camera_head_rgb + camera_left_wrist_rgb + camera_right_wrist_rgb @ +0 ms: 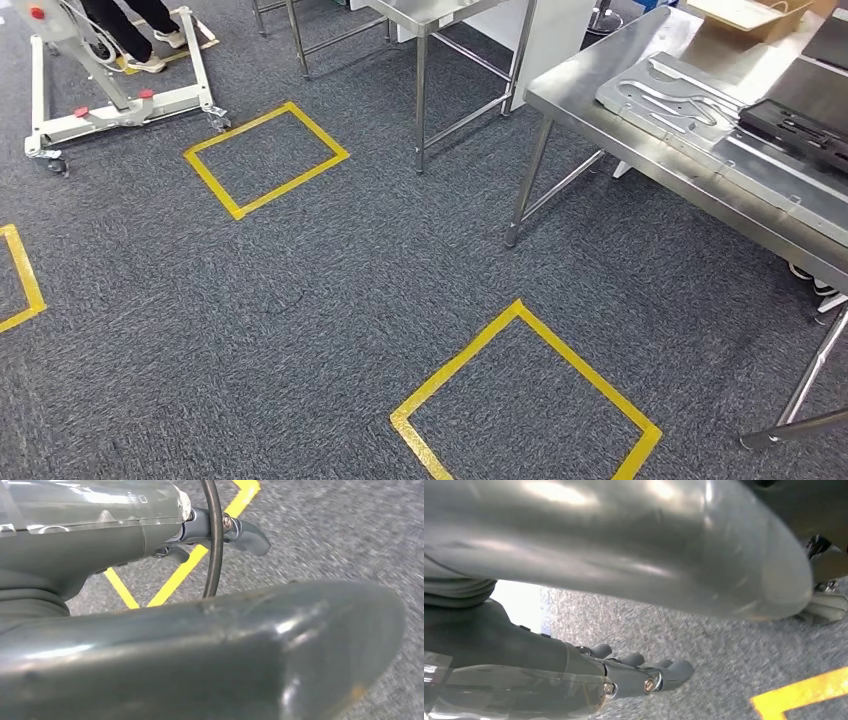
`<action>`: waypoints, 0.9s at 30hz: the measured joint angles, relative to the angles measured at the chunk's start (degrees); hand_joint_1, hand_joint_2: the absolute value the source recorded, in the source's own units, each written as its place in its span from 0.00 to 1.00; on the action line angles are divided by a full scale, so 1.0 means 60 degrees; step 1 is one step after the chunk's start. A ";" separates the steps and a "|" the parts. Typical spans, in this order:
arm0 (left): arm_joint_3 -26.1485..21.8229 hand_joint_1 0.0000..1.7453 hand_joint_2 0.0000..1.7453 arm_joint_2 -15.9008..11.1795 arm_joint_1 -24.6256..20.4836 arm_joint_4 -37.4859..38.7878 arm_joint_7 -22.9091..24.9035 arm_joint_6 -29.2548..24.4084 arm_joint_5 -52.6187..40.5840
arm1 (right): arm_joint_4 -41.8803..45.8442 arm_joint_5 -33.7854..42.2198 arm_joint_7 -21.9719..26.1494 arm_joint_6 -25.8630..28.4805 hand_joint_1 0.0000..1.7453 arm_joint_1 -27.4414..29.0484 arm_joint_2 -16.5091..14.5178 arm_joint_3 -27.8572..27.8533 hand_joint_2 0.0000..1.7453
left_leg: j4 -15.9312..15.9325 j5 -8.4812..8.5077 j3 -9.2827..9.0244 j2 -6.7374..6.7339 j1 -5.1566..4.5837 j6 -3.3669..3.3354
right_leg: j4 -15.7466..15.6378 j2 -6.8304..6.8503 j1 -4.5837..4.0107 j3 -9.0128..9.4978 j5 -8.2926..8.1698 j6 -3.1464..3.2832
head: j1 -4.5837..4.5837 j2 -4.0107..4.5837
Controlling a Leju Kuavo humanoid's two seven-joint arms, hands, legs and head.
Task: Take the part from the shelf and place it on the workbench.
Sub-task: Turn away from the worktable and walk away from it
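Note:
The steel workbench (610, 60) stands at the right of the head view. A flat grey metal plate with cutouts (665, 95) lies on it, with a black tray (800, 125) beside it. My left hand (175, 630) hangs over the grey carpet, its thumb large in the foreground and its fingers (245, 532) stretched out, holding nothing. A black cable loops past those fingers. My right hand (599, 555) also hangs above the carpet. Its fingers (649, 677) are extended apart from the thumb, with nothing between them.
Yellow tape squares (265, 160) (525, 400) mark the carpet. A second steel table (430, 12) stands at the back. A white wheeled frame (110, 110) and a person's legs (130, 30) are at the far left. A cardboard box (750, 12) sits on the workbench's far side.

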State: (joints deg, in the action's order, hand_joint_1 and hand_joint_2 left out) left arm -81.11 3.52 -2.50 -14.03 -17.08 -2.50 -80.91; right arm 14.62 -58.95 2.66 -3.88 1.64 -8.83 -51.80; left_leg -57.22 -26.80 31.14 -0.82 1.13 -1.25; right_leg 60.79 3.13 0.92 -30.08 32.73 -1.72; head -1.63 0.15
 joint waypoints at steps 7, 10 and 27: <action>0.0000 0.00 0.00 0.0000 -0.0033 0.0002 0.0012 0.0000 0.0025 | -0.0041 -0.0111 0.0055 -0.0002 0.00 0.0078 0.0019 0.0000 0.00 | -0.0033 0.0059 0.0071 0.0871 -0.0077 -0.0086 | 0.0914 -0.0731 -0.0003 -0.0619 -0.0113 0.0080 | 0.0001 0.0000; 0.0000 0.00 0.00 -0.0004 -0.0062 0.0022 0.0022 0.0007 0.0020 | -0.0052 -0.0131 0.0067 -0.0004 0.00 0.0085 0.0049 0.0000 0.00 | -0.0110 0.0044 0.0148 0.1233 -0.0096 0.0058 | -0.0417 -0.1302 -0.0004 -0.0072 -0.0604 0.0231 | 0.0001 0.0000; 0.0000 0.00 0.00 -0.0068 -0.0027 0.0068 -0.0023 0.0017 -0.0017 | -0.0084 -0.0230 0.0074 -0.0021 0.00 0.0007 0.0069 0.0000 0.00 | -0.0160 -0.0075 0.0111 -0.0358 -0.0072 0.0269 | -0.0593 0.0655 -0.0096 0.0282 -0.0414 0.0241 | 0.0000 0.0000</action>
State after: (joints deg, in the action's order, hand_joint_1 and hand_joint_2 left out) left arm -81.11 3.11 -2.66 -13.62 -17.21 -2.39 -81.02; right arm 14.11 -60.33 3.10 -4.01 1.68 -8.41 -51.80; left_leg -58.18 -27.25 31.80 -2.97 0.69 0.37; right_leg 57.24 7.06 0.35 -28.38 30.24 -0.27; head -1.63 0.15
